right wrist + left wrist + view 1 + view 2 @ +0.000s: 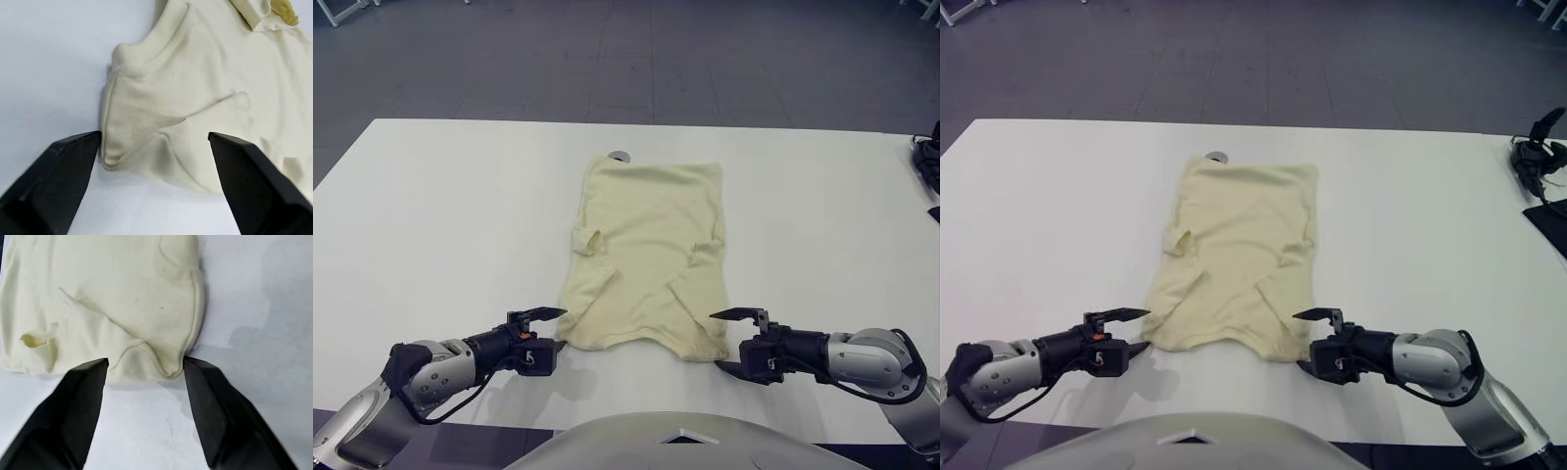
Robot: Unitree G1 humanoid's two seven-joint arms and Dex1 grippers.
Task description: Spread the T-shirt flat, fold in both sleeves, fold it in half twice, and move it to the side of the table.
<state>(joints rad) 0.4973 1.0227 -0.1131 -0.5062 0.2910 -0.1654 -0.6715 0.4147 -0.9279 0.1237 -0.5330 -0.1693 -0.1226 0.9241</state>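
A cream T-shirt [646, 255] lies lengthwise on the white table [440, 215], with both sleeves folded in over its body. My left gripper [558, 329] is open at the shirt's near left corner, just off the cloth. In the left wrist view its fingers [83, 401] straddle that corner of the T-shirt [107, 293]. My right gripper [715, 340] is open at the near right corner. The right wrist view has its fingers [244, 171] on either side of the shoulder corner of the T-shirt [205, 83]. Neither gripper holds any cloth.
A small round grey object [619, 155] lies at the shirt's far edge. Black gear [1533, 157] sits at the table's far right edge. Bare white tabletop extends to the left and right of the shirt. The table's near edge is close under both grippers.
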